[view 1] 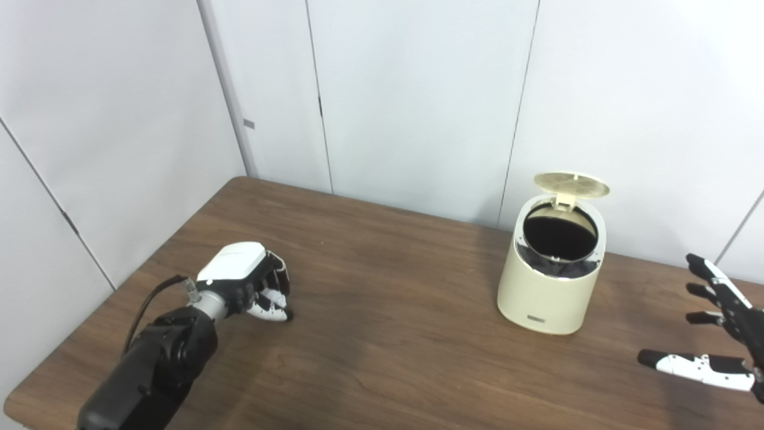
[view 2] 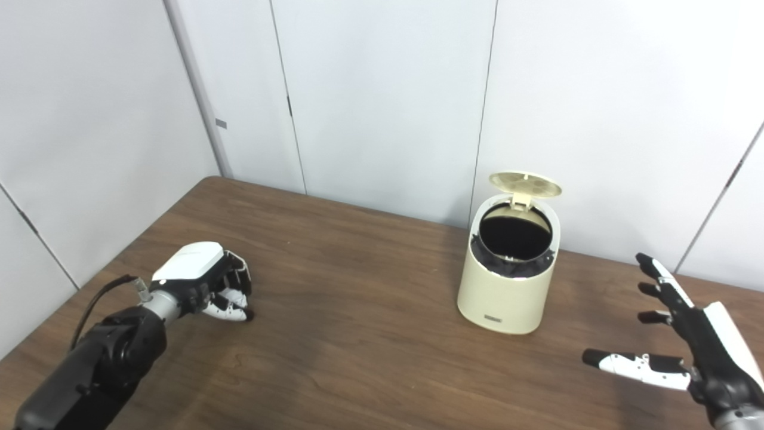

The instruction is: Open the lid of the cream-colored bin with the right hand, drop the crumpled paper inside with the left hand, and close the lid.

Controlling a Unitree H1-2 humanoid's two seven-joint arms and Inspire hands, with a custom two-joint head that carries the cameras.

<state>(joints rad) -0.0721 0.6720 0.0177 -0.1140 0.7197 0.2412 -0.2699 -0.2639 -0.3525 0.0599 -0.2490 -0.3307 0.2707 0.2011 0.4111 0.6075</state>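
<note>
- The cream-colored bin (view 2: 507, 280) stands on the brown table (view 2: 370, 334), near the wall, and its round lid (view 2: 525, 184) is already tipped up and back on its rear hinge, leaving the dark mouth uncovered.
- The right hand (view 2: 686, 340) hangs beside the bin on its right, apart from it, with fingers and thumb spread and nothing in them.
- The left hand (view 2: 206, 283) rests on the table well apart from the bin, on its left, with fingers bent toward the thumb. The white crumpled paper shows between them; no paper shows anywhere on the table.
- Judging by the raised lid, the step in hand is the drop: carry the left hand across to the bin, arrive above the rim rather than at its side, centre the hand over the opening, and only then let the fingers go.
- Approach from the bin's front-left so the arm stays clear of the upright lid at the back.
- The bin is a smooth, matte, rounded cylinder that slopes at the top, with a small label low on its front and a dark liner folded at the rim; it looks light, so a knock could shift it.
- The lid is a thin ribbed disc.
- The table is wood-grain laminate, slightly glossy.
</note>
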